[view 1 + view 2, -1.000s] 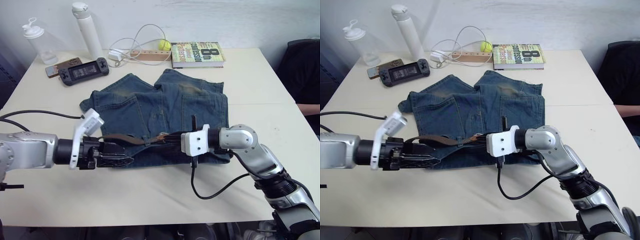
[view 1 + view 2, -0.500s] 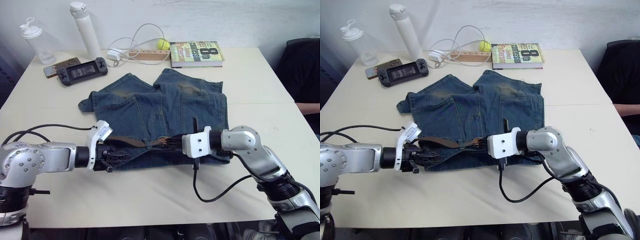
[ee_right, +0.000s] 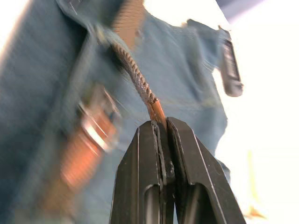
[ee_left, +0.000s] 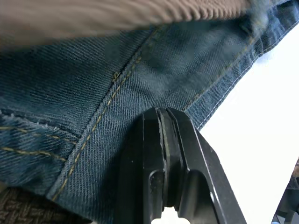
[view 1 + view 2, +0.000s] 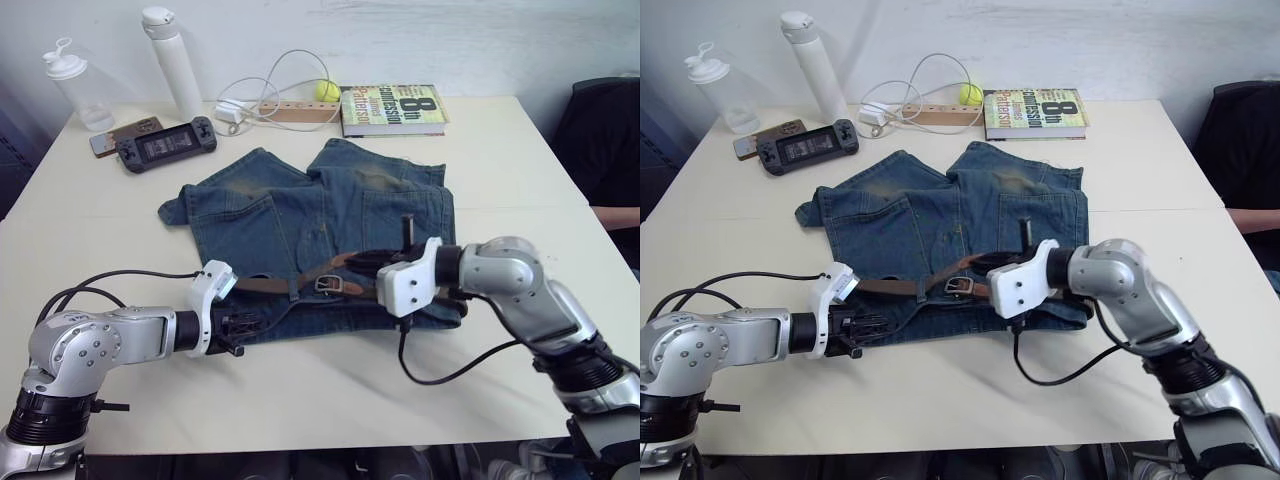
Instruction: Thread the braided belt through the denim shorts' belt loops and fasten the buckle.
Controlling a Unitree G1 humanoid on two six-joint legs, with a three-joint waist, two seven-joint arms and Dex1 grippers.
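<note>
The denim shorts (image 5: 320,215) lie flat in the middle of the table, waistband toward me. Along the waistband runs the braided belt (image 5: 268,286), passing under a belt loop (image 5: 293,289). Its silver buckle (image 5: 328,284) lies just right of that loop. My right gripper (image 3: 162,122) is shut on the belt's tan leather tip (image 3: 156,109), held slightly above the shorts right of the buckle. My left gripper (image 4: 162,112) is shut, its tips against the denim at the waistband's near left edge (image 5: 255,320). I see no fabric between its fingers.
At the back of the table are a book (image 5: 392,107), a yellow ball (image 5: 329,90), a white cable (image 5: 275,85), a handheld game console (image 5: 167,144), a phone (image 5: 122,134) and two bottles (image 5: 172,55). A dark-clothed person's arm (image 5: 612,215) shows at the right edge.
My left gripper has shut and lowered to the waistband's near left edge. My right gripper has moved right and up with the belt tip, and the buckle now lies exposed.
</note>
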